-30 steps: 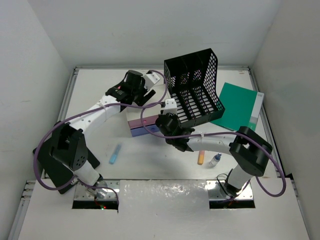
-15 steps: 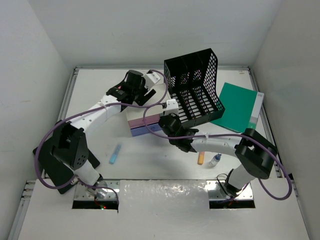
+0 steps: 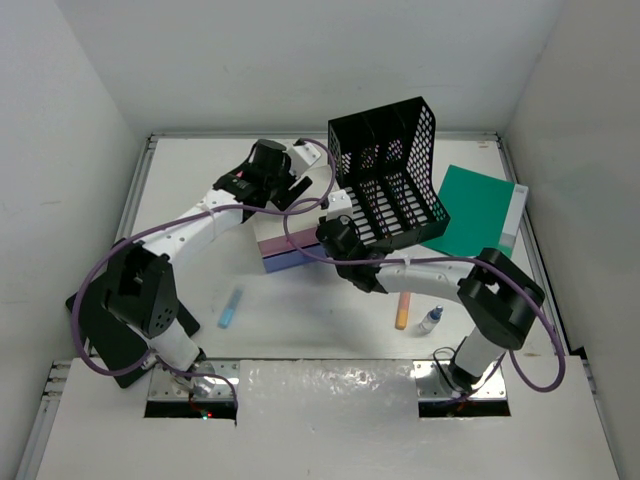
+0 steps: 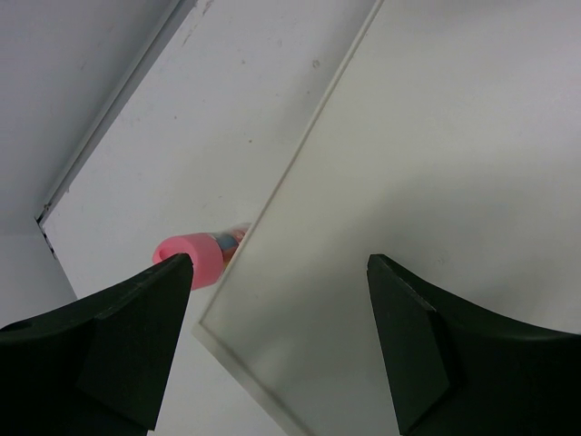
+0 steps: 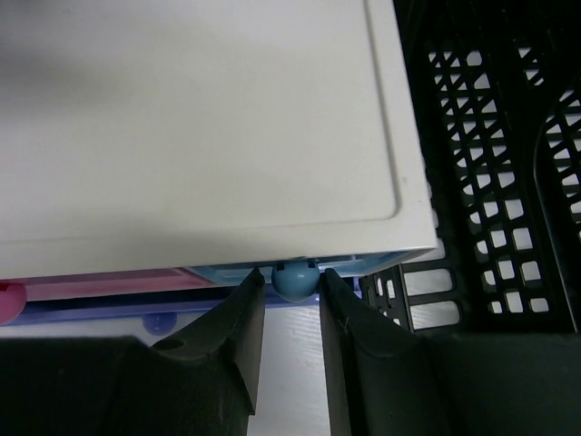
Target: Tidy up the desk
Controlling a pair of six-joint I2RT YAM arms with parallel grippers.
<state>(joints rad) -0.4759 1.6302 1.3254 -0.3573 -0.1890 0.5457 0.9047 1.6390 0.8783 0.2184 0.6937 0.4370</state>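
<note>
Judged at risk on the large flat matte-white desk (image 3: 300,325) spread beneath both arms: shoving the adjoining black mesh file rack (image 3: 388,190) by dragging the whole small cream-topped box with pink and blue drawers (image 3: 272,252) rather than opening a drawer, owing to the left gripper (image 4: 280,272) held wide apart above it, apparently not pinning it. Also feared: slipping off the round blue drawer knob (image 5: 295,280), with the right gripper (image 5: 291,292) flanking it closely, clamped or not impossible to tell. Found empty as far as visible, the rack; drawer contents hidden.

Desk (image 3: 305,325): big flat matte-white rect. tabletop w/ thin metal rails along edges.
</note>
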